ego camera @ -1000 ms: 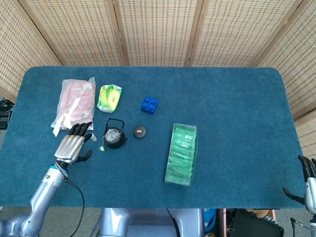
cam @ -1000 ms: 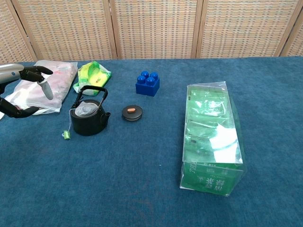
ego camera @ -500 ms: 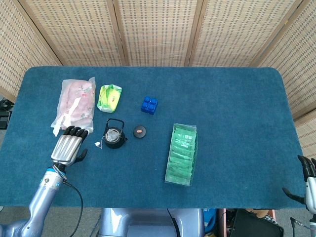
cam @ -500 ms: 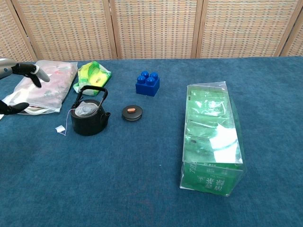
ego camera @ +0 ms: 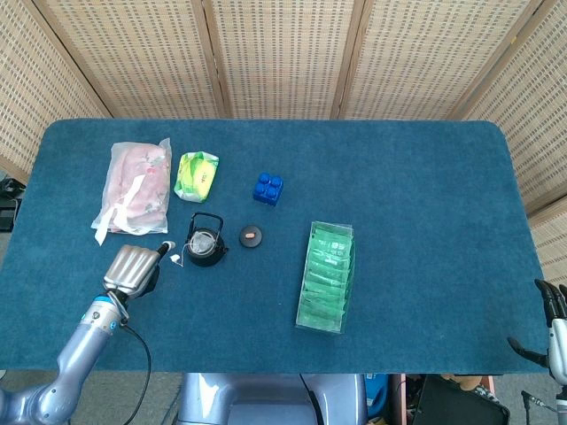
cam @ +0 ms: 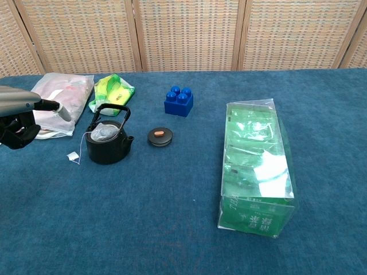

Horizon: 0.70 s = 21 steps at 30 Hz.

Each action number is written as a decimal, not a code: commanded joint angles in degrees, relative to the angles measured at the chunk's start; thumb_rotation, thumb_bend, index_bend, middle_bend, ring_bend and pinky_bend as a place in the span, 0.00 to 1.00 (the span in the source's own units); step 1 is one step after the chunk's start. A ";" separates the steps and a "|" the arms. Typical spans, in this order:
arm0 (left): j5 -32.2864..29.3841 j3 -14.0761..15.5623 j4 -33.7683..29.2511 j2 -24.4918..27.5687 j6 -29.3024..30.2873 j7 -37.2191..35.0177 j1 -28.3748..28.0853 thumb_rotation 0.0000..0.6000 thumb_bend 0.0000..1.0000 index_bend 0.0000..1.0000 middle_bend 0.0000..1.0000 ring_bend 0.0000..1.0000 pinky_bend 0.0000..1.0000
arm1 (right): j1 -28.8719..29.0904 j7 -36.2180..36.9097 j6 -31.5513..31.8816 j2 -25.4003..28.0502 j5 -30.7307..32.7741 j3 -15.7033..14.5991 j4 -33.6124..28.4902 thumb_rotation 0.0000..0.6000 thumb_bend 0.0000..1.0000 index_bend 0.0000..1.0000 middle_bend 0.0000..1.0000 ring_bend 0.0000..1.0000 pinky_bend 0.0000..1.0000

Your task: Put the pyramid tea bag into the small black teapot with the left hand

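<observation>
The left hand (ego camera: pixel 133 268) rests low over the blue table (ego camera: pixel 399 177), its fingers curled in and holding nothing; one finger (cam: pixel 57 108) points out toward the small black teapot (ego camera: pixel 205 241), which stands just to the right of this hand. The pyramid tea bag (cam: pixel 104 133) lies inside the open teapot; its string hangs over the rim, and the small white tag (cam: pixel 73 156) lies on the table between the hand and the pot. The round lid (ego camera: pixel 251 235) lies beyond the teapot, further from the hand. The right hand (ego camera: pixel 551 317) is far on the other side, at the table edge; its fingers are spread and empty.
</observation>
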 commanded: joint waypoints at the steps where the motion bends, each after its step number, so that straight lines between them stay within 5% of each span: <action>1: -3.89 -0.23 0.18 -0.33 -1.60 2.05 -2.77 1.00 0.75 0.15 0.86 0.78 0.66 | -0.01 0.05 -0.01 -0.04 0.05 0.02 0.04 0.96 0.01 0.12 0.20 0.09 0.16; 21: -18.56 0.78 8.75 -4.43 -11.37 1.05 -14.06 1.00 0.75 0.14 0.86 0.78 0.66 | -0.57 -0.46 0.60 0.28 0.14 -0.06 -0.63 0.96 0.01 0.12 0.20 0.09 0.16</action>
